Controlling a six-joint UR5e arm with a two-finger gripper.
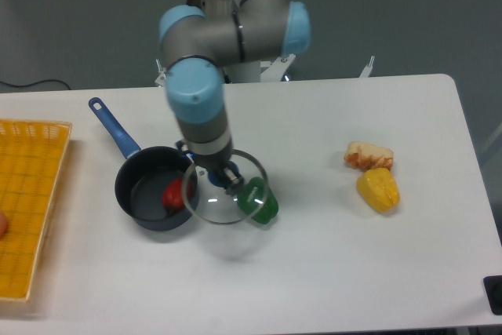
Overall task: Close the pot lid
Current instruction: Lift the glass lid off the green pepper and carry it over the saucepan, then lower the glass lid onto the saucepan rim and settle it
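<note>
The arm reached straight down from above, its wrist vertical, and the fingers (216, 176) were clamped on the knob of the one pot lid (226, 187), holding it above the tabletop (329, 256). The lid overlapped the right rim of the single pot (151, 187), which sat just left of the fingers with one red item (174, 194) inside. One green item (260, 202) lay just right of them, partly under the lid. Far right lay one yellow item (377, 189) and one orange-white item (369, 155). One yellow basket (27, 202) sat far left.
</note>
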